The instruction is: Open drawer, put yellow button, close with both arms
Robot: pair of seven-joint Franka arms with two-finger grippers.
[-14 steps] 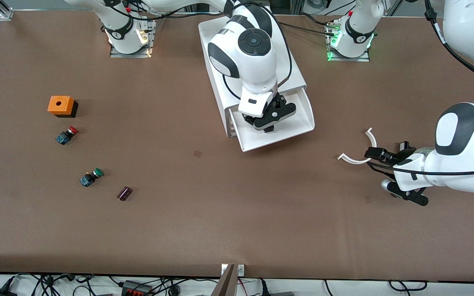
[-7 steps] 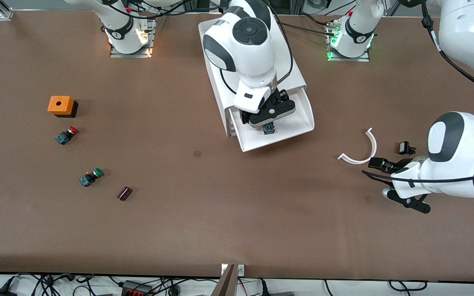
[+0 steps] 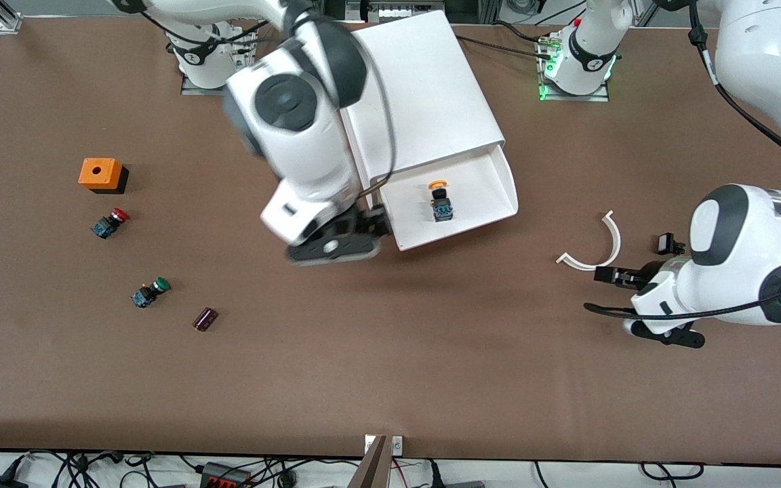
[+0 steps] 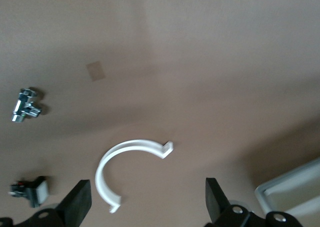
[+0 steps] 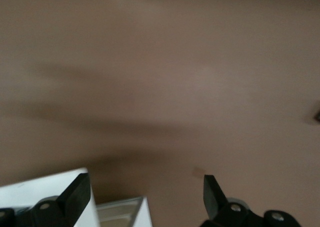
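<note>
Lying in the open drawer (image 3: 492, 196), yellow button (image 3: 440, 201), beside right claw (image 3: 336, 245).

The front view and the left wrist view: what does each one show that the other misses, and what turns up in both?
Only the front view shows the yellow button lying in the open drawer, the right gripper over the table beside the drawer, the red button, green button and orange box.

Only the left wrist view shows a small metal fitting.

Both show the white curved clip, the small black part and the brown table.
</note>
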